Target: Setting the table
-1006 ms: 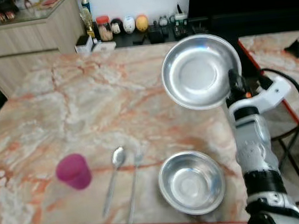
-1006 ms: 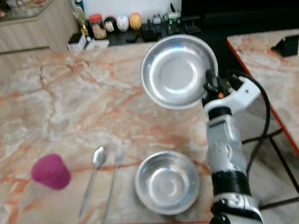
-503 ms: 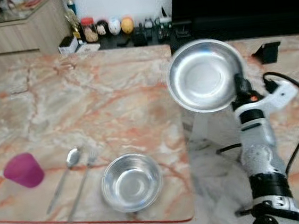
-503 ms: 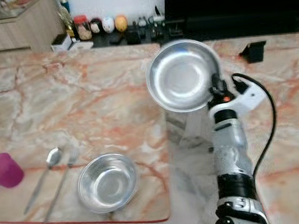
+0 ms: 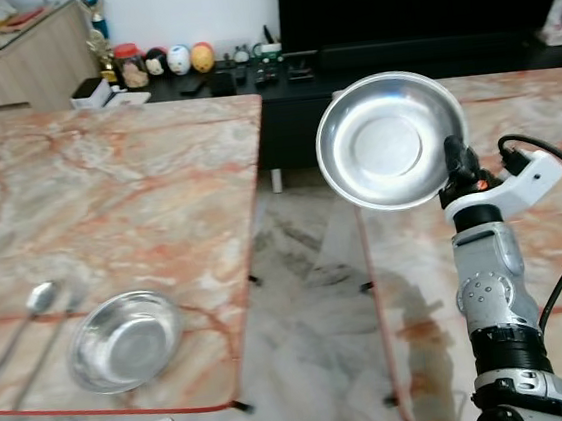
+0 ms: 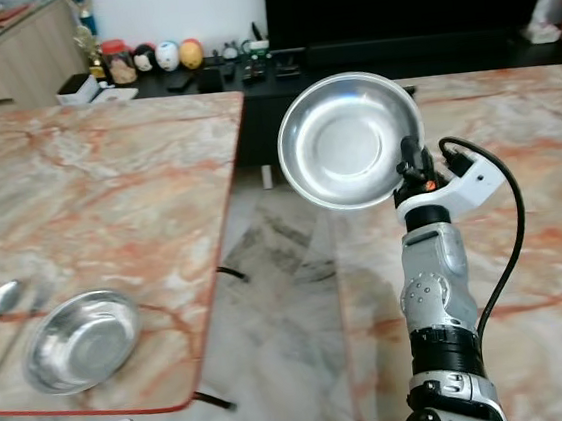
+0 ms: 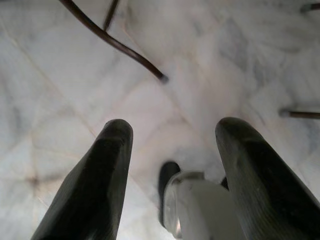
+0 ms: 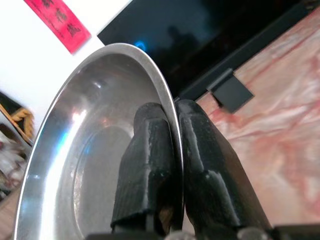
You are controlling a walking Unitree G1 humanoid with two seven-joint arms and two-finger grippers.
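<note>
Right gripper (image 8: 167,150): it pinches the rim of a steel plate (image 5: 384,139), one finger on each face.
Steel plate: held up in the air and tilted, its hollow side toward the camera, above the left edge of the right marble table (image 5: 526,245).
Left gripper (image 7: 170,150): the fingers stand wide apart and hold nothing; it hangs over the pale floor (image 7: 210,50).
Steel bowl (image 5: 124,340): on the left marble table (image 5: 108,188), well apart from the plate.
Spoon (image 5: 25,313): just beside the bowl.

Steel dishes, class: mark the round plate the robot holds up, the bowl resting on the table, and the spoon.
Round steel plate (image 5: 386,141), left eye view, flat centre.
Steel bowl (image 5: 124,341), left eye view, inside base.
Metal spoon (image 5: 40,296), left eye view, its bowl end.
</note>
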